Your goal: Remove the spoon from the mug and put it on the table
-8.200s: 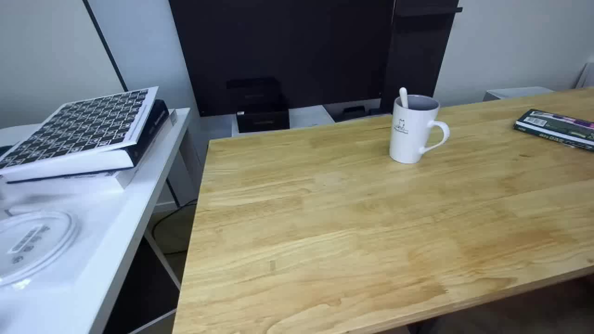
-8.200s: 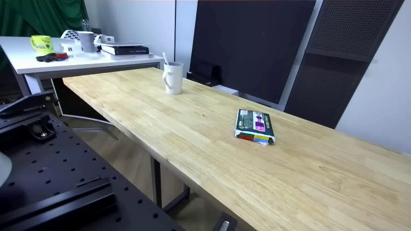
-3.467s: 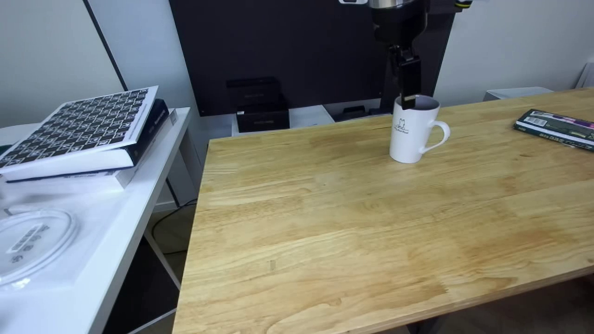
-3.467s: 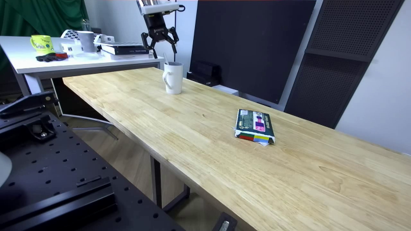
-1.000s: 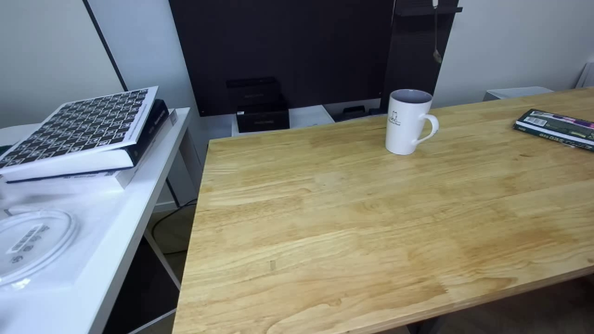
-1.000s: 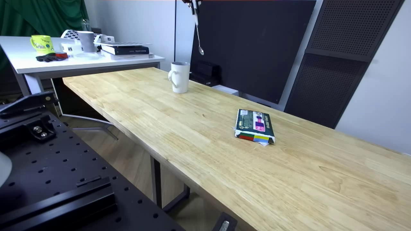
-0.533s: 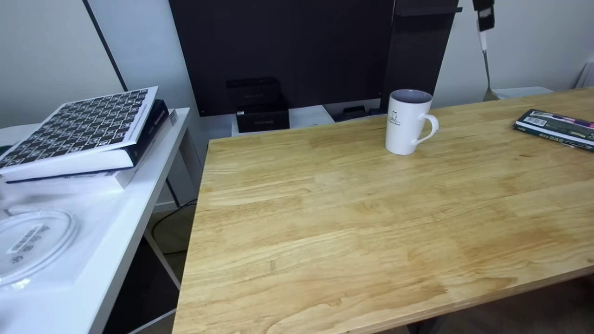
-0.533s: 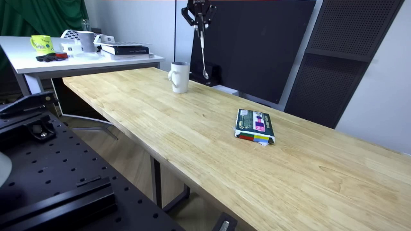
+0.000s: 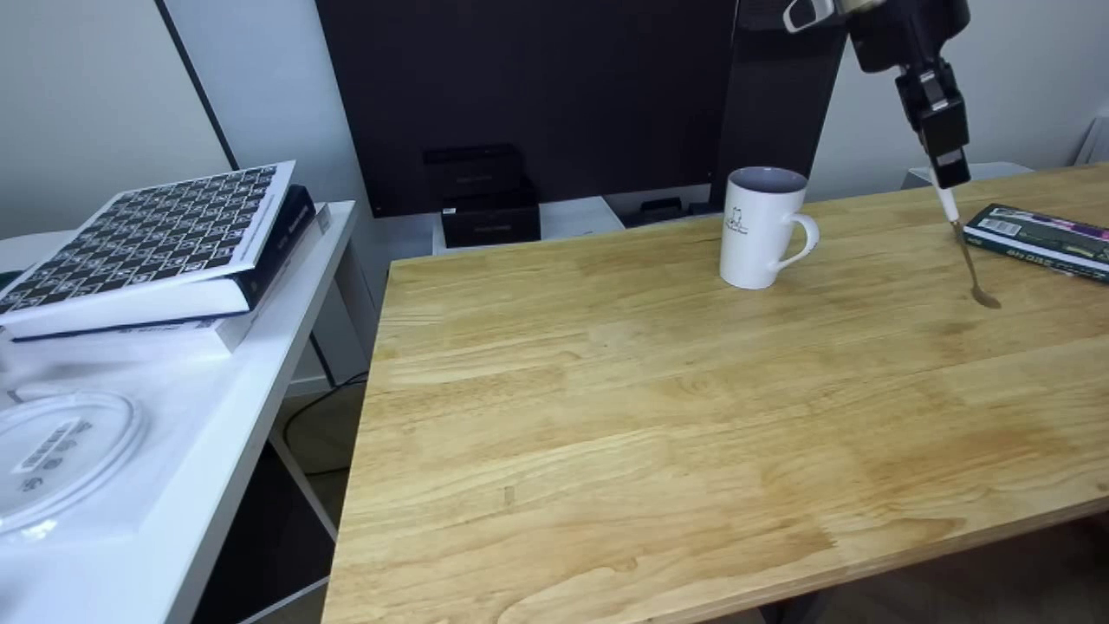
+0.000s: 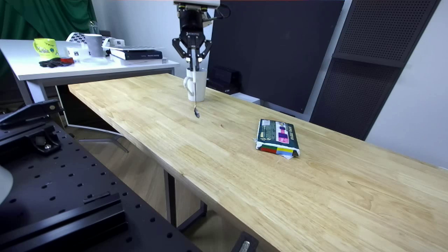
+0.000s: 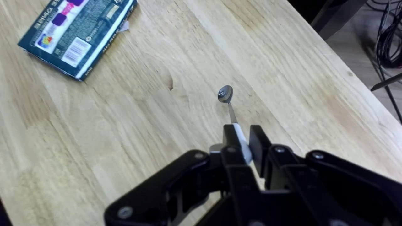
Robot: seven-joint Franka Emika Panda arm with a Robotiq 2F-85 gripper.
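Wrist view: hand (image 11: 244, 131) grips spoon (image 11: 239, 133) by its white handle, bowl out over the plank desk (image 11: 94, 131). Green packet (image 11: 75, 31) cut off at top; cables (image 11: 388, 48) at right.

In an exterior view: mug (image 9: 752, 238) stands upright on desk, spoon tilted and apart from it. Can't tell if the bowl touches the desk. Packet runs off right edge, white side surface (image 9: 204, 412) off left.

In an exterior view: spoon and hand hide part of mug. Arm (image 10: 199, 2) cut off at top. Black panel (image 10: 276, 52), green curtain (image 10: 59, 19) behind.
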